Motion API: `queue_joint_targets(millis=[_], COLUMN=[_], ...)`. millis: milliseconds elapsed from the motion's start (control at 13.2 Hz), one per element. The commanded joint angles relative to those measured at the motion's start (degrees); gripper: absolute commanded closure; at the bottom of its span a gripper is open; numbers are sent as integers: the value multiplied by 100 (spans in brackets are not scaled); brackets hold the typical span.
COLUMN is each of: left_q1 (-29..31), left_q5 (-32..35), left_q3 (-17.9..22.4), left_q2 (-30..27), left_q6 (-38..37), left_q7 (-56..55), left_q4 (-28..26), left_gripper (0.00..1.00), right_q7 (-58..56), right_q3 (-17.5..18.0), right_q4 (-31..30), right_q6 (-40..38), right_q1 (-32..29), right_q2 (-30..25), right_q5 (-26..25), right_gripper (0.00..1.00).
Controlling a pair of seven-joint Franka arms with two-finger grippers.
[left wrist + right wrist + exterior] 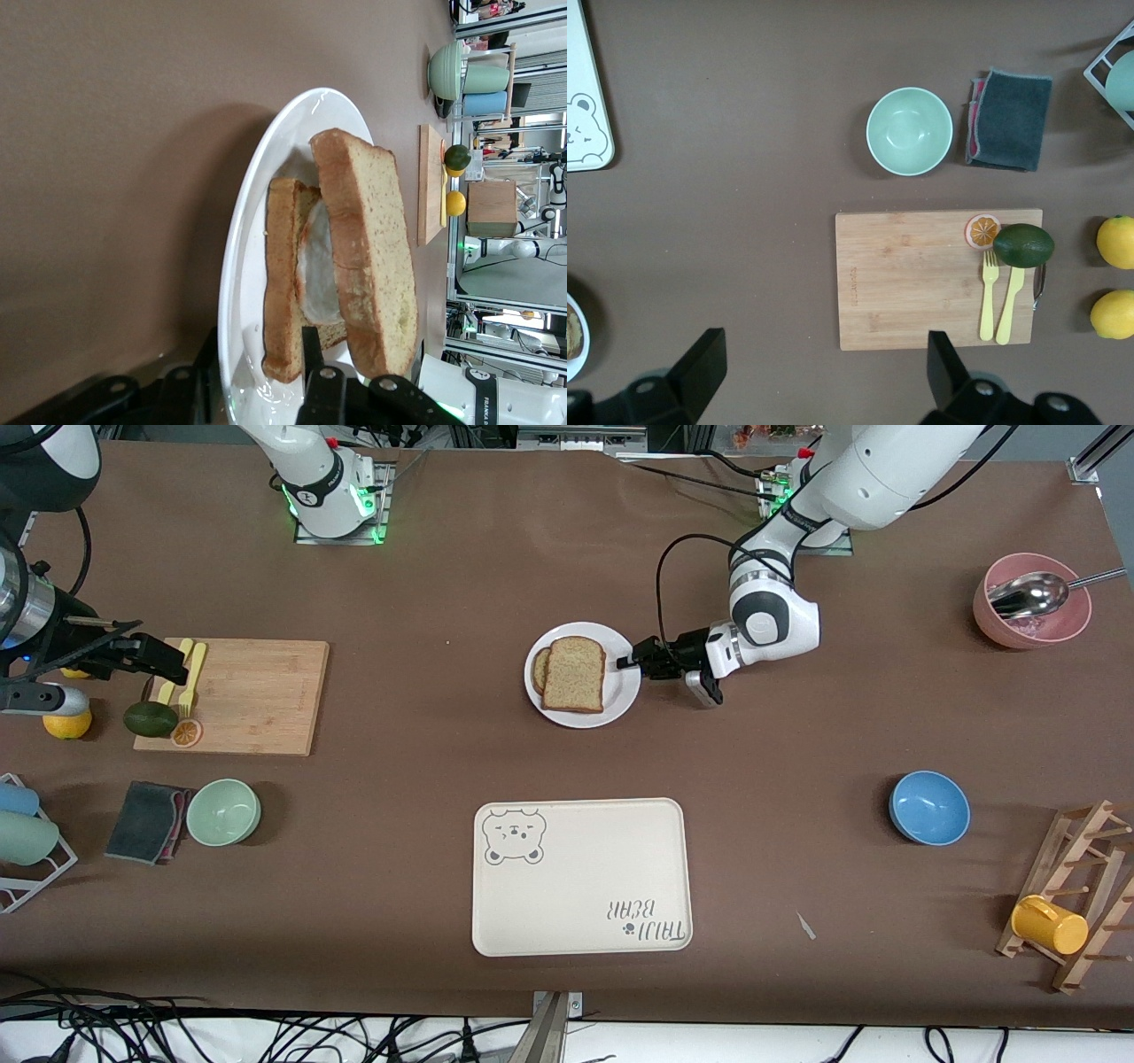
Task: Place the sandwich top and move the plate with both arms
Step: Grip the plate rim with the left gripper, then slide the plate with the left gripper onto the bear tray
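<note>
Left gripper [631,661] is sitting low at the rim of the white plate [622,691], on the side toward the left arm's end of the table. In the left wrist view I am seeing one finger [310,350] reaching in over the rim beside the bread, with the plate edge running between the jaws, but I cannot tell whether they are actually pinching the rim.

Sandwich top [575,674] is lying on the plate, leaning tilted against the lower slice [539,670], with the fried egg [317,266] showing white between them in the left wrist view.

Right gripper [164,657] is hovering over the wooden cutting board [257,695] at the right arm's end of the table, and I am reading its fingers [700,361] as spread wide apart, holding nothing. That arm is waiting.

On the board I am noting an avocado [150,718], an orange slice [186,732] and yellow cutlery [191,677]. Bear-print tray [580,877] is lying nearer to the front camera than the plate, well apart from it.
</note>
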Motion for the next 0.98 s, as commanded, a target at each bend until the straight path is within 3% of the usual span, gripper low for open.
queue_joint_targets(millis=[0, 152, 379, 909], left_q1=[-47, -47, -47, -29], left_q5=[-249, -241, -241, -232], left_q3=[6, 15, 15, 15], left_q2=[156, 156, 156, 139], left_q6=[16, 25, 25, 25], left_q7=[320, 320, 320, 303], left_q4=[130, 130, 130, 148], left_gripper=[74, 88, 100, 100], right_q7=[-96, -96, -96, -96], right_q3=[28, 28, 19, 19], right_q4=[48, 48, 39, 39], right_q6=[15, 15, -37, 24], right_q1=[-27, -18, -27, -27], right_q2=[-1, -10, -1, 17], right_q5=[-12, -12, 23, 206], right_gripper=[0, 0, 0, 0])
